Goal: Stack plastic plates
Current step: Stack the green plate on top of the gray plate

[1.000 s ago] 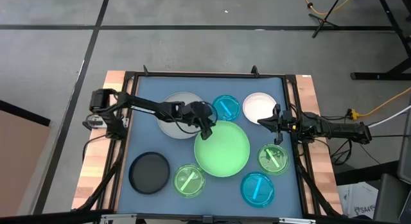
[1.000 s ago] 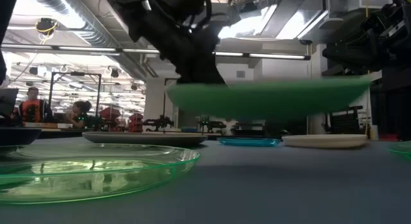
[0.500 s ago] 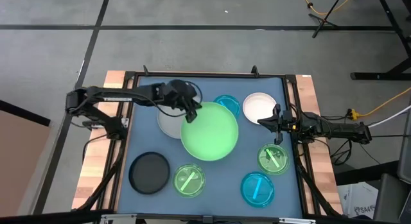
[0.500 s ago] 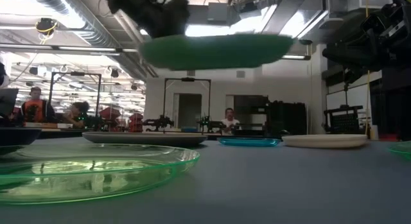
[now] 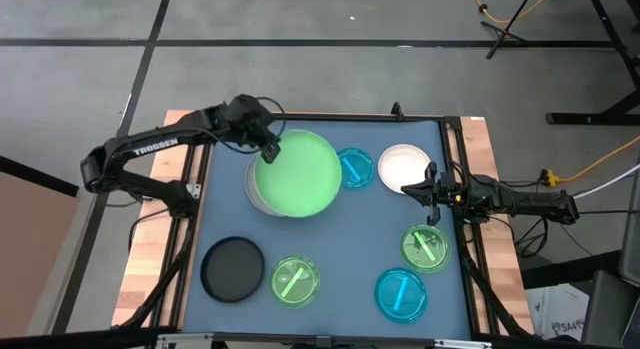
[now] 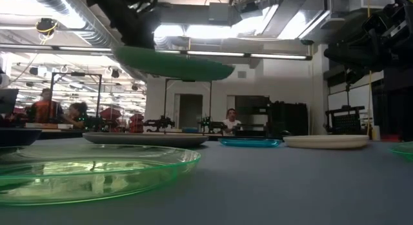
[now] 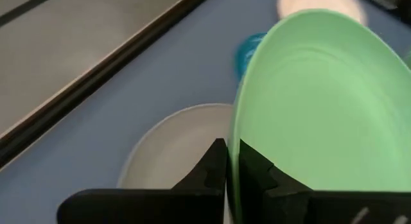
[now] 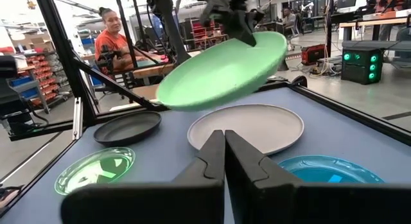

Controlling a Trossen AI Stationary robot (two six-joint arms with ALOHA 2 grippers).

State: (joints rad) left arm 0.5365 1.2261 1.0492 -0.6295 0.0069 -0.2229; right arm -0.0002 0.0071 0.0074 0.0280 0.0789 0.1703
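My left gripper (image 5: 268,149) is shut on the large light green plate (image 5: 297,174) and holds it in the air over the large grey plate (image 5: 251,192), which lies flat on the blue mat. The right wrist view shows the green plate (image 8: 225,70) tilted above the grey plate (image 8: 247,128). My right gripper (image 5: 412,189) waits shut at the table's right side, beside the small white plate (image 5: 403,165), touching nothing. My left gripper pinches the green plate's rim (image 7: 235,137) at the plate's far-left edge, one finger on the upper face and one on the underside. The fingers come slanting down from the table's far left. The plate is lifted clear and tilted, its free side lower.
A black plate (image 5: 233,269) lies at the near left. Two translucent green plates (image 5: 295,280) (image 5: 426,247) and two translucent blue plates (image 5: 352,167) (image 5: 401,294) lie spread over the mat. A black frame borders the mat. People sit in the room beyond.
My left gripper has risen and swung toward the table's far left with the green plate. The plate has gone from the table's middle to above the grey plate, higher than before and more tilted.
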